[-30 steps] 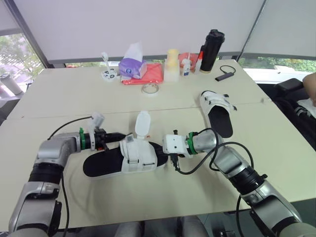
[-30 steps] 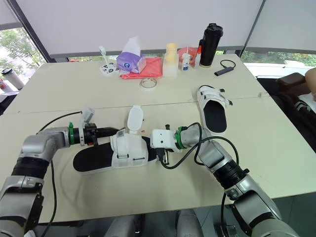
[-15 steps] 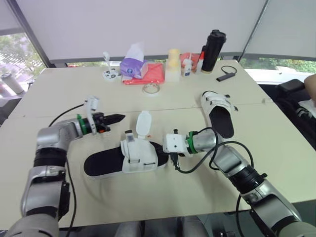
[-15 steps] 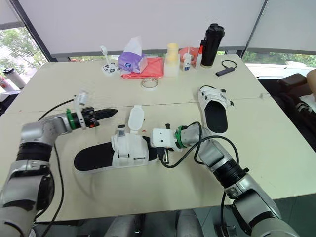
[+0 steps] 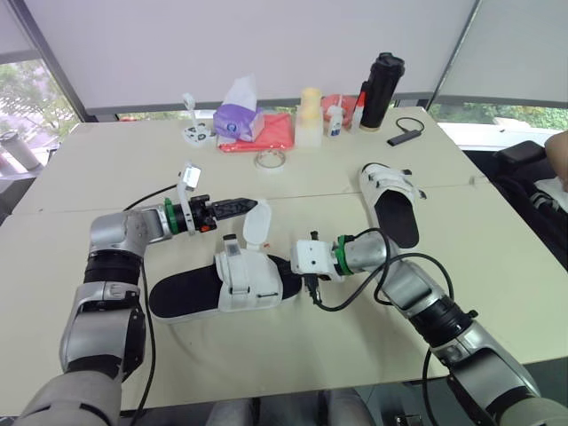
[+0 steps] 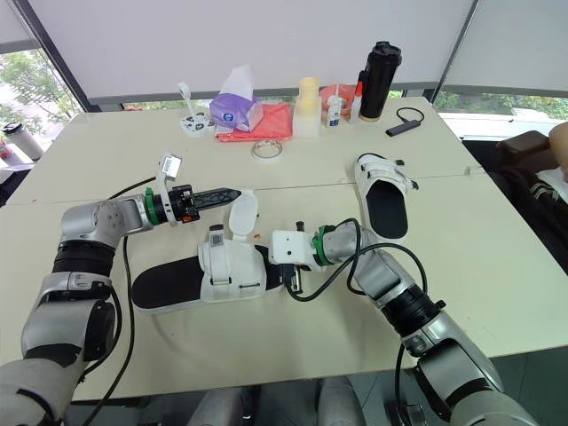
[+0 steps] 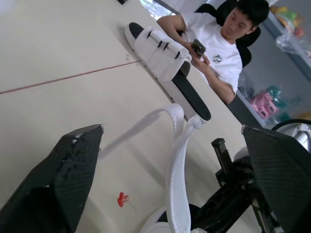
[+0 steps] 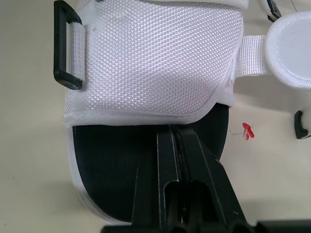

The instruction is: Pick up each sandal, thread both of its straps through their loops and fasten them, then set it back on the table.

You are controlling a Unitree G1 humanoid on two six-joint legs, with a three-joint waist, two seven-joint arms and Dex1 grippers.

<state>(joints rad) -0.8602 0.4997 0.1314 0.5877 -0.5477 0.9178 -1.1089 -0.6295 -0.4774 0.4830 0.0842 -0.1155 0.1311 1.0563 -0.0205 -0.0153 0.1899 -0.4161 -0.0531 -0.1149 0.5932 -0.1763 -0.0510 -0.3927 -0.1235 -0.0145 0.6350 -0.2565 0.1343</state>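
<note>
I am holding the left gripper (image 5: 251, 205), its black fingers spread wide, just beside the loose rounded white strap tab (image 5: 256, 222) standing up from the white mesh sandal with the black sole (image 5: 232, 282). I am judging it best to close on the tab's tip, leaving length to feed the black plastic loop (image 8: 68, 48). The sandal is lying near the cream desk's (image 5: 293, 355) front edge. The right gripper (image 8: 171, 133), fingers pressed together, is resting on its footbed. A second white sandal (image 5: 390, 200) is lying toward the right edge.
</note>
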